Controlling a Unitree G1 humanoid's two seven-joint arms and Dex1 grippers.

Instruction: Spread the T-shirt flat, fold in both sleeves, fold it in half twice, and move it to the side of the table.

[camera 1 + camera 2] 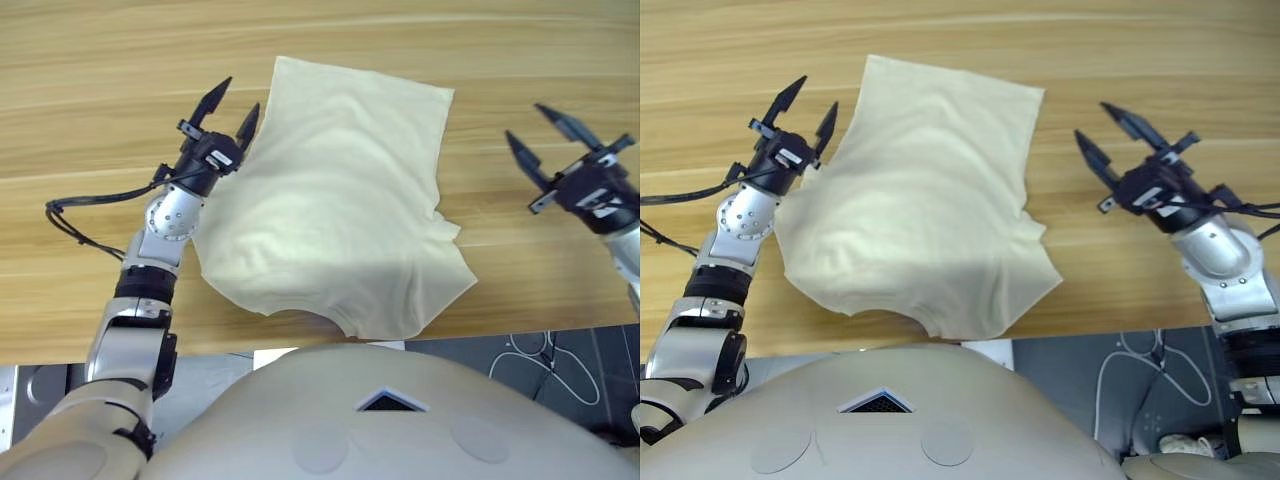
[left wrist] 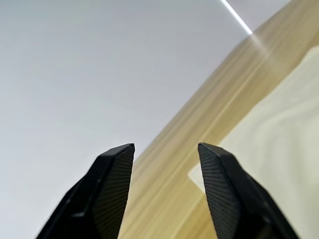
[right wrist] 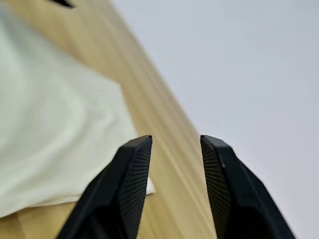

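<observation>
the shirt [image 1: 335, 200] lies mostly flat in the middle of the table [image 1: 90, 70], collar at the near edge, hem far. it looks light, thin and limp, so it will likely sag and wrinkle when lifted and slide easily on the smooth wood; the hem corners and sleeve edges seem the best places to pinch. the left gripper [image 1: 238, 100] sits just at its left edge, jaws open and empty. the right gripper [image 1: 528, 125] is well to the right, jaws also open. dark floor [image 1: 460, 365] shows near right; a pale wall [image 2: 89, 64] lies beyond the table.
</observation>
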